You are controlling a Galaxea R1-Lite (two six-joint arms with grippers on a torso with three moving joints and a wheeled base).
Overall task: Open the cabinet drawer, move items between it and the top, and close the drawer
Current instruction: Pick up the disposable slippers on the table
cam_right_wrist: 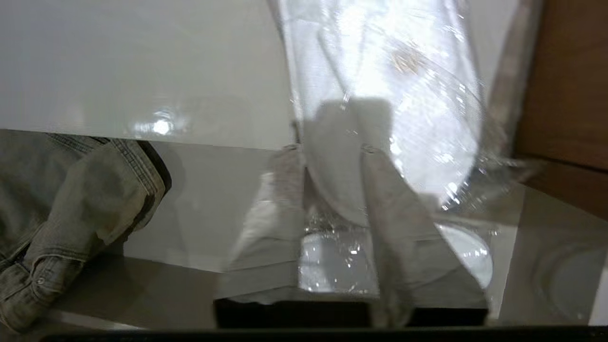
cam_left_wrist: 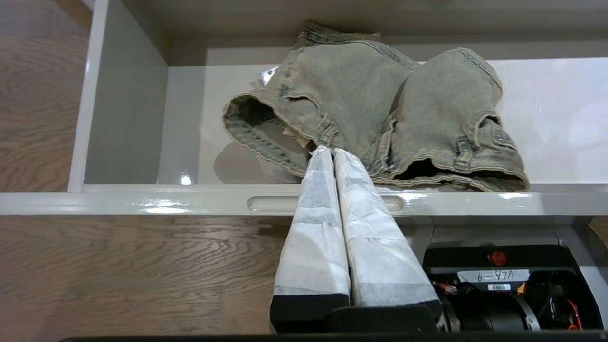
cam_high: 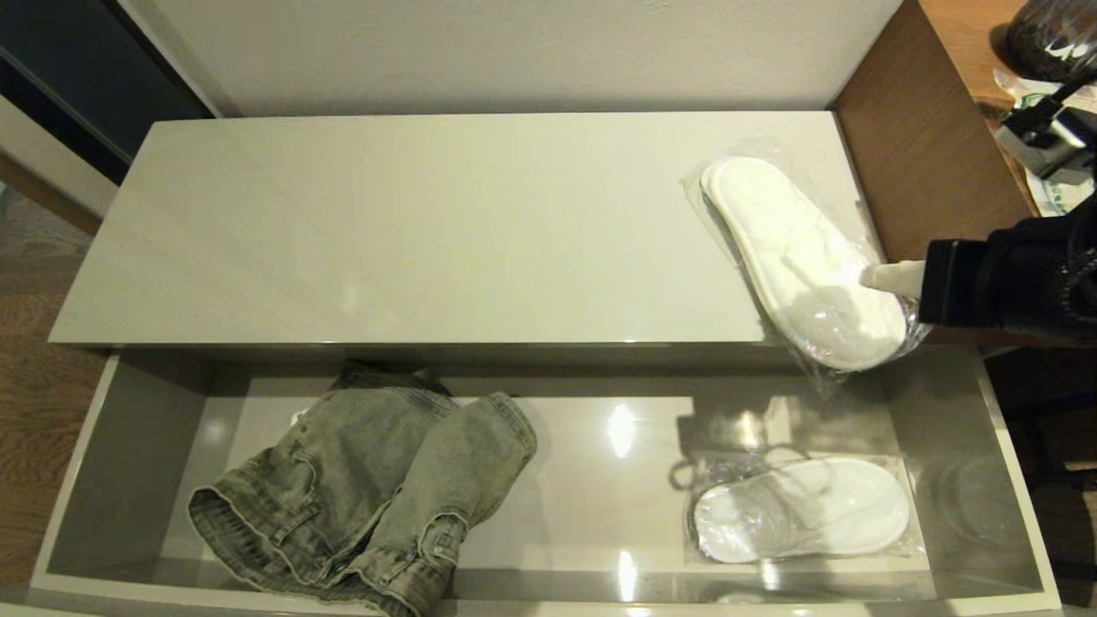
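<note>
The cabinet drawer (cam_high: 77, 446) stands pulled out below the top (cam_high: 428, 231). One bag of white slippers (cam_high: 797, 257) lies slanted on the top's right end, its near end hanging over the front edge. My right gripper (cam_high: 887, 278) reaches in from the right and is shut on that bag (cam_right_wrist: 380, 71), near its overhanging end. A second bag of slippers (cam_high: 801, 510) lies flat in the drawer's right part. My left gripper (cam_left_wrist: 327, 151) is shut on nothing and hovers over the drawer's front rim (cam_left_wrist: 142, 202), out of the head view.
Folded grey jeans (cam_high: 368, 488) fill the drawer's left half, just beyond the left fingertips (cam_left_wrist: 320, 156). A taller brown wood-grain desk (cam_high: 926, 146) adjoins the top on the right, with a dark object (cam_high: 1050, 34) on it. A handle slot (cam_left_wrist: 270, 203) lies under the left fingers.
</note>
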